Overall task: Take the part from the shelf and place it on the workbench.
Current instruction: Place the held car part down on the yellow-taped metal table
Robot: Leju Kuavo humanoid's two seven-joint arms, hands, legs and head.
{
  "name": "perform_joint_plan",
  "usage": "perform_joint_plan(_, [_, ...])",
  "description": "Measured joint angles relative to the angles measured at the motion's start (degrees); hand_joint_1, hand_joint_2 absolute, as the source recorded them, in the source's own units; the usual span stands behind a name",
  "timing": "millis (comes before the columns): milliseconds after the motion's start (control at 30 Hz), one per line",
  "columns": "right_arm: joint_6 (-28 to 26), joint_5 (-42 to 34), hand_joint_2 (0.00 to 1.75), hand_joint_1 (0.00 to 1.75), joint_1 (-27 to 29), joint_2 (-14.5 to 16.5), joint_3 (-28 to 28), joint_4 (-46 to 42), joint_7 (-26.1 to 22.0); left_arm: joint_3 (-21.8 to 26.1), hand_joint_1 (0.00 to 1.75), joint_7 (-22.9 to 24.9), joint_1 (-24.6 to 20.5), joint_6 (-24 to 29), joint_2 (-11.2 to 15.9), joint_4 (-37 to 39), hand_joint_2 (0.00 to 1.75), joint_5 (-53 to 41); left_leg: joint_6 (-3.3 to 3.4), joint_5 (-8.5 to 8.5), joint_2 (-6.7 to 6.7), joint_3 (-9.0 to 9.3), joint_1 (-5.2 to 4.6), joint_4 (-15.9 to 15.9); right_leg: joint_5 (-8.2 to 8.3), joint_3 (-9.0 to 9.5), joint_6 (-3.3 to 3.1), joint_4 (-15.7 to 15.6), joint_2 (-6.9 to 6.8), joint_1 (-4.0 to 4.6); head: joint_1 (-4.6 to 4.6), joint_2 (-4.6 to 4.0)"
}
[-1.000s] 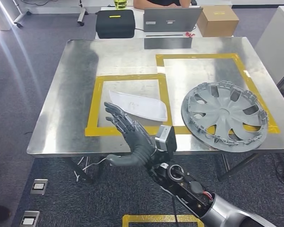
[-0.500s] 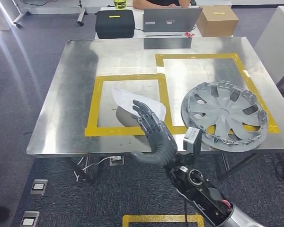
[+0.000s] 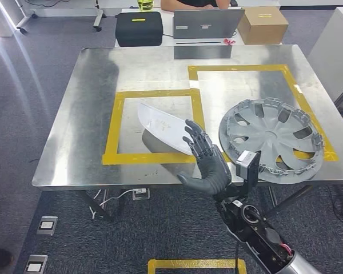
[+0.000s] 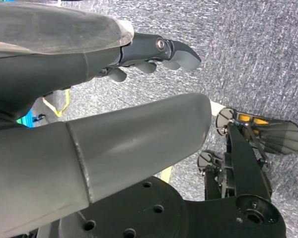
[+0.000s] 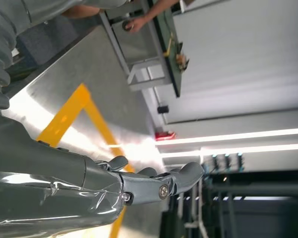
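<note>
**Spotter:** Where's the part relative to the yellow tape square (image 3: pixel 116 123)?

**Operator:** I see the white part (image 3: pixel 163 127) inside that square, over its near right corner, on the desk (image 3: pixel 75 114). It looks tipped, with its near edge raised off the steel and a shadow under it. Its long axis runs from near the square's far left corner out toward that near right corner.

**Spotter:** And your hands?

**Operator:** My right hand (image 3: pixel 206 161) is at that same corner, fingers spread and straight, palm facing the part. The fingertips (image 3: pixel 190 132) overlap the part's near right end; I can't tell whether they touch it, but nothing is pinched. My left hand (image 4: pixel 102 119) hangs low over carpet with fingers apart, holding nothing, so the right hand is nearer.

**Spotter:** The hubcap?

**Operator:** The grey wheel cover (image 3: pixel 271 138) lies beyond the square's right side, apart from the part.

**Spotter:** So?

**Operator:** I judge the placing nearly finished; the part lies just ahead-left of my palm.
</note>
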Motion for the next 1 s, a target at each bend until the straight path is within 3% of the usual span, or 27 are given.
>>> perform_joint_plan(167, [1.3,-3.93,1.75,0.0,2.37,-1.33,-3.73,2.58,-1.89,0.01,0.0,-0.05,0.0,-0.22,0.01,0.0,0.0,0.07,0.01,-0.01,0.0,0.0,-0.01,0.0,0.0,0.01,0.0,-0.02,0.0,0.0,0.01,0.0])
perform_joint_plan(300, [2.79,-5.89,0.0,0.0,3.71,-1.7,-6.21,3.74,-3.57,0.01,0.0,-0.34,0.0,-0.41,0.02,0.0,0.0,-0.04,0.03,-0.02,0.0,0.0,-0.03,0.06,0.01,0.02,0.01,-0.03,0.0,-0.04,0.0,0.0])
perform_joint_plan(533, [4.4,-6.78,0.0,0.0,4.71,-1.72,-8.59,4.31,-5.01,0.01,0.0,-0.72,-0.02,-0.58,0.1,0.0,0.0,-0.46,0.35,-0.23,0.0,-0.01,-0.29,0.25,-0.09,0.07,0.21,-0.05,0.0,-0.34,-0.13,0.0])
perform_joint_plan(667, [4.78,-6.89,0.0,0.0,4.78,-1.72,-9.08,4.33,-5.23,0.01,0.0,-0.72,-0.03,-0.58,0.16,0.0,0.0,-0.53,0.84,-0.54,0.0,0.0,-0.62,0.44,-0.24,0.19,0.67,-0.16,-0.01,-0.64,-0.23,0.0])
perform_joint_plan(767, [5.03,-6.88,0.0,0.0,4.72,-1.72,-9.49,4.28,-5.33,0.01,0.0,-0.72,-0.15,-0.58,0.14,0.0,0.0,-0.57,1.42,-0.39,0.42,0.68,-0.18,-0.62,-1.07,0.09,1.18,0.78,0.06,-0.6,-0.11,0.0])
perform_joint_plan(833, [5.17,-6.87,0.0,0.0,4.67,-1.72,-9.82,4.25,-5.41,0.01,0.0,-0.73,-0.2,-0.58,0.1,0.0,0.0,-0.57,1.85,-0.35,1.02,1.3,0.18,-1.3,-3.85,-2.51,1.51,6.37,-0.02,-0.61,0.5,0.0])
perform_joint_plan(900, [5.27,-6.89,0.0,0.0,4.77,-1.71,-9.99,4.24,-5.45,0.02,0.0,-0.75,-0.23,-0.58,0.08,0.0,0.0,-0.57,1.99,-0.64,1.65,1.63,0.24,-1.34,-6.79,-7.29,1.87,14.66,-0.06,-0.81,1.16,0.0])
perform_joint_plan(933, [5.4,-6.99,0.0,0.0,4.86,-1.72,-10.04,4.24,-5.46,0.03,0.0,-0.76,-0.22,-0.57,0.05,0.0,0.0,-0.57,1.9,-0.83,1.95,1.84,0.29,-1.33,-6.94,-9.05,2.09,17.15,-0.1,-1.01,1.38,0.0])
perform_joint_plan(967, [5.68,-7.16,0.0,0.0,4.9,-1.72,-10.08,4.24,-5.51,0.03,0.0,-0.77,-0.22,-0.57,0.03,0.0,0.0,-0.58,1.69,-1.07,2.23,2.14,0.4,-1.29,-5.82,-9.74,2.34,17.37,-0.2,-1.24,1.53,0.0])
perform_joint_plan(1000, [6.04,-7.38,0.0,0.0,4.91,-1.72,-10.12,4.23,-5.59,0.03,0.0,-0.78,-0.22,-0.57,-0.01,-0.01,0.0,-0.58,1.4,-1.36,2.49,2.55,0.59,-1.21,-3.57,-9.22,2.59,15.18,-0.42,-1.5,1.66,0.0])
